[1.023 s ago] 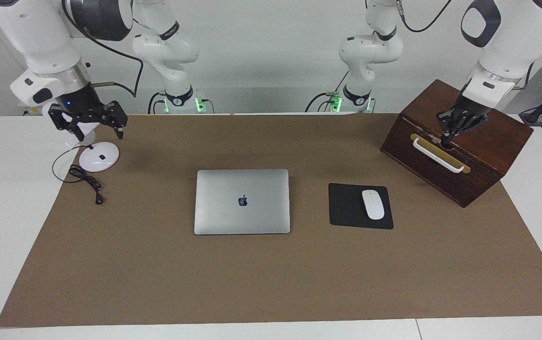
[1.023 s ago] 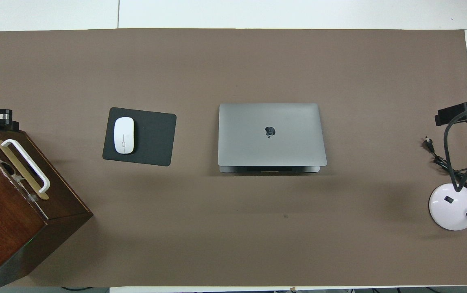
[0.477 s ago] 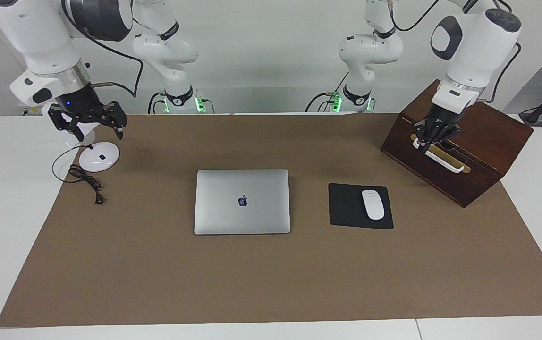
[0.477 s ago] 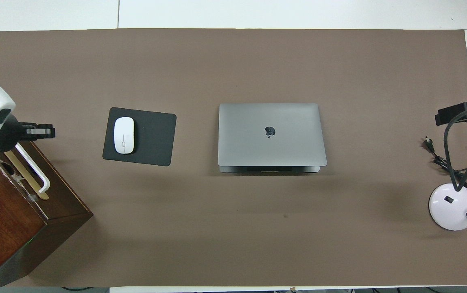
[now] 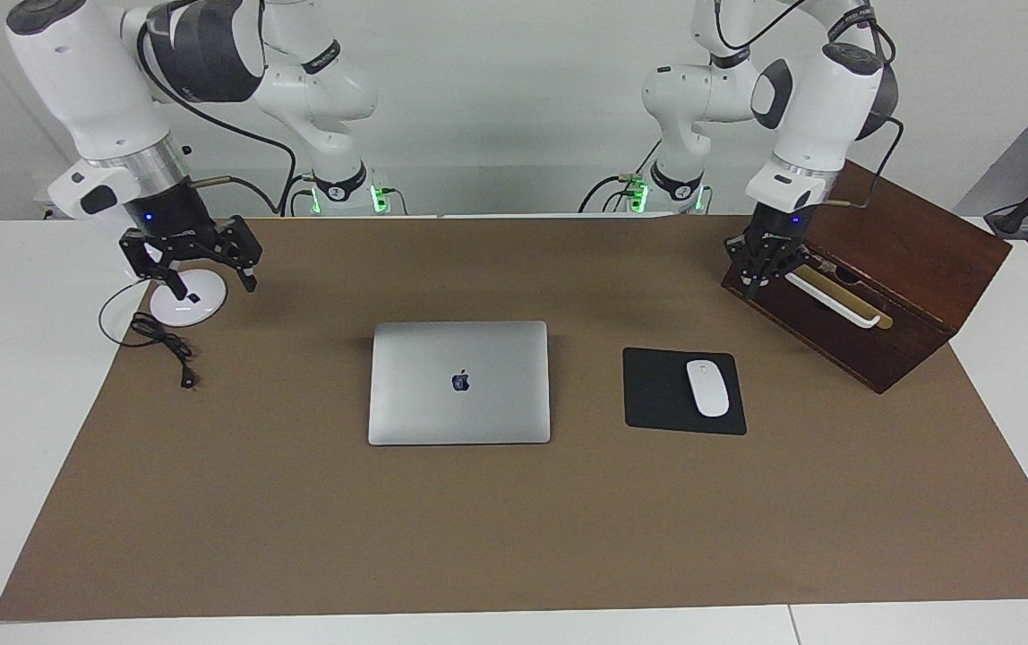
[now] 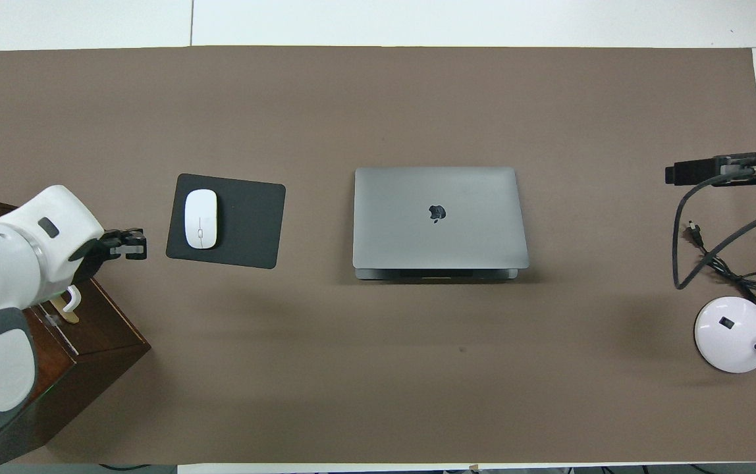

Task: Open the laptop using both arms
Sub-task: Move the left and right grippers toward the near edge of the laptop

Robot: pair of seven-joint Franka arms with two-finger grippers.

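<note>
The silver-grey laptop lies closed and flat at the middle of the brown mat, apple logo up; it also shows in the overhead view. My left gripper hangs in the air over the wooden box's corner that faces the laptop, and in the overhead view it is beside the mouse pad. My right gripper is open and empty, up in the air over the lamp's base, well apart from the laptop; its tip shows in the overhead view.
A black mouse pad with a white mouse lies beside the laptop toward the left arm's end. A dark wooden box with a white handle stands at that end. A white lamp base and black cable sit at the right arm's end.
My left gripper has swung from over the box's top to its corner on the laptop's side. My right gripper has shifted slightly toward the middle and lower. The laptop has not moved.
</note>
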